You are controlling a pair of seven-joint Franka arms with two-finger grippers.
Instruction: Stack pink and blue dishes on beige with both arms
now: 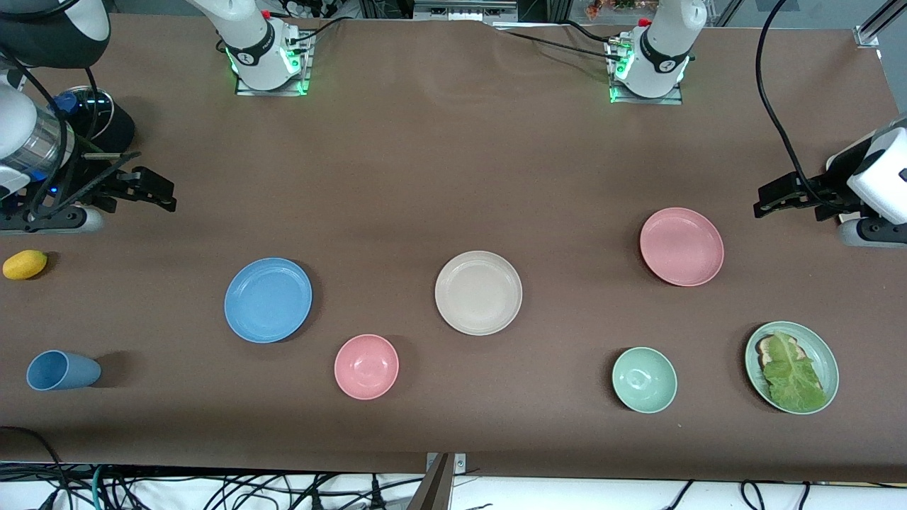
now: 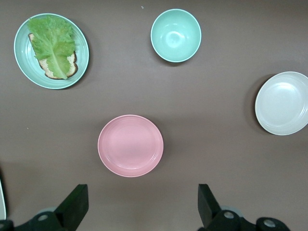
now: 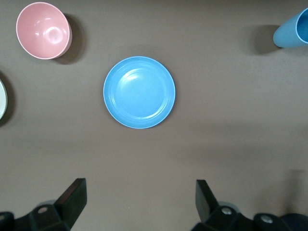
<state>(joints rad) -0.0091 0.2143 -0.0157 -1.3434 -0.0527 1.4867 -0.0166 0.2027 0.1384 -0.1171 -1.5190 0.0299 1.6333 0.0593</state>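
The beige plate (image 1: 478, 292) lies mid-table with nothing on it. The blue plate (image 1: 268, 299) (image 3: 139, 92) lies beside it toward the right arm's end, and the pink plate (image 1: 682, 246) (image 2: 130, 145) lies toward the left arm's end. My right gripper (image 1: 168, 195) (image 3: 140, 197) hangs open over bare table at its own end, apart from the blue plate. My left gripper (image 1: 759, 198) (image 2: 142, 202) hangs open over bare table at the other end, apart from the pink plate. Both hold nothing.
A pink bowl (image 1: 366, 366) and a green bowl (image 1: 644, 380) sit nearer the front camera than the plates. A green plate with toast and lettuce (image 1: 791, 366) is at the left arm's end. A blue cup (image 1: 62, 370) on its side and a lemon (image 1: 25, 264) are at the right arm's end.
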